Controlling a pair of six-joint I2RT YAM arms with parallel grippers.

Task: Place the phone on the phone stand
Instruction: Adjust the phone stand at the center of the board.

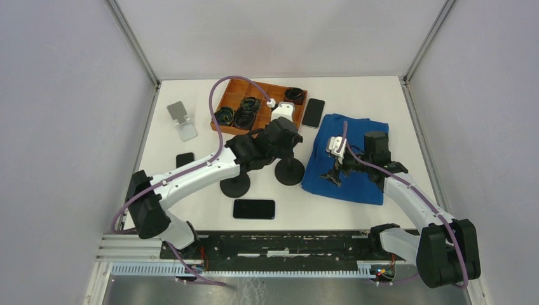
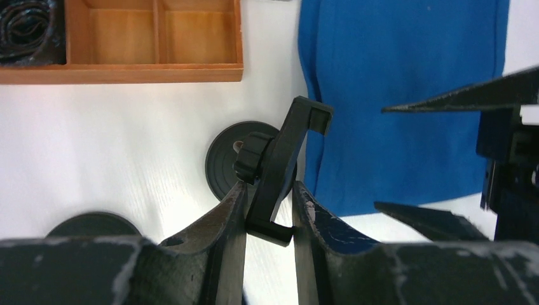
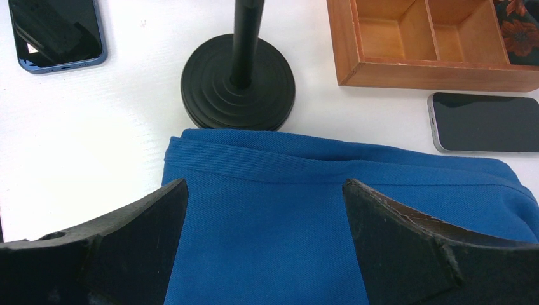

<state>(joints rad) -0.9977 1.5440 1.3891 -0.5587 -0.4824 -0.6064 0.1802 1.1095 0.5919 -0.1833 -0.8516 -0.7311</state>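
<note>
Progress: left end effector [image 2: 268, 190] clamped on phone stand [image 2: 299, 127]; right end effector [image 3: 264, 187] wide open, empty; phone [image 3: 486, 122] beyond it flat on desk [image 3: 95, 127], unplaced.

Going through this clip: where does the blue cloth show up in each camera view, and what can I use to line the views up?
Top external: the blue cloth lies right of centre on the table.
Left wrist: the cloth fills the upper right.
Right wrist: the cloth fills the lower half.
Shared landmark: the wooden tray, just beyond the cloth's edge in every view.
</note>
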